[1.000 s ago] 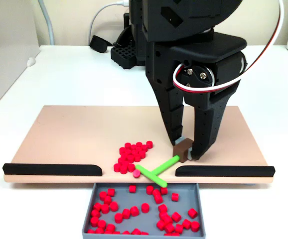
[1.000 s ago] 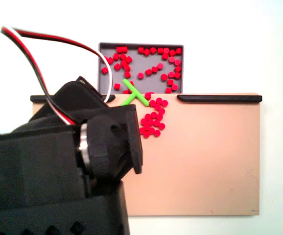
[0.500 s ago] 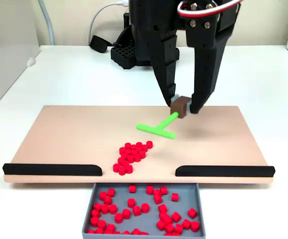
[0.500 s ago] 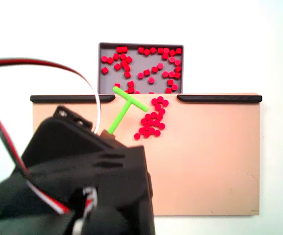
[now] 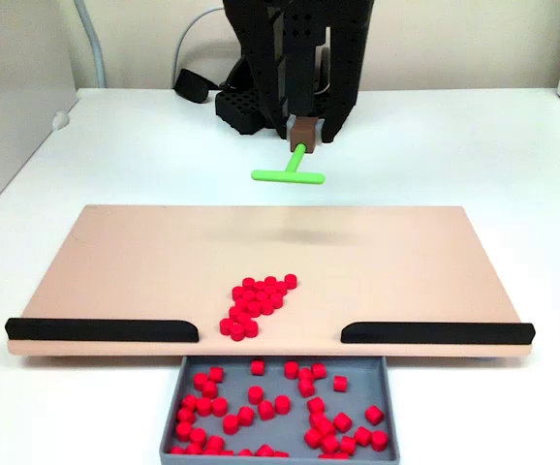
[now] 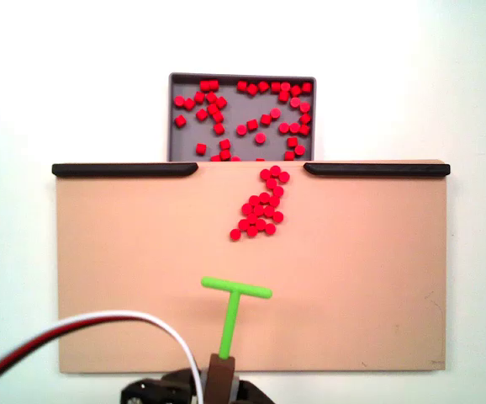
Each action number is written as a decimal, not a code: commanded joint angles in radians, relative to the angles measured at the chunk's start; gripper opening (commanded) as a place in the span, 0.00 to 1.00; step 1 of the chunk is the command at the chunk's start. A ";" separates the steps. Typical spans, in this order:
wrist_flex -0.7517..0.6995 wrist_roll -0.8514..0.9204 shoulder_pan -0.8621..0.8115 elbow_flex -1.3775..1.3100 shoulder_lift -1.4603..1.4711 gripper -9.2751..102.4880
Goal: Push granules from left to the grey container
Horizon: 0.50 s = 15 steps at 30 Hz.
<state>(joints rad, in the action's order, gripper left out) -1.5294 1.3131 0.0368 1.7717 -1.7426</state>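
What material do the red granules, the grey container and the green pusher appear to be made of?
Red granules: likely plastic, uniform bright colour, identical moulded shapes. Grey container: apparently matte plastic, thin even walls. Green pusher: probably plastic, saturated colour, slim rigid T-shape.

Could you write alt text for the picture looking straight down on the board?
A loose cluster of red granules lies on a beige board near the gap leading to a grey container holding more. At the bottom, the robot's hand holds a green T-shaped pusher.

The arm is raised at the back of a fixed view, its tool (image 5: pixel 304 128) pointing down, fingers clamped on a brown block.
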 commanded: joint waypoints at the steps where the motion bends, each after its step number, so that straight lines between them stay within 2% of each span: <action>1: 0.005 0.075 -0.012 0.074 -0.098 0.08; 6: 0.008 0.147 -0.005 0.166 -0.204 0.08; 15: 0.008 0.164 0.008 0.175 -0.225 0.08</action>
<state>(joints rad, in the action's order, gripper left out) -1.5232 1.4634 0.0353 1.9528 -1.9343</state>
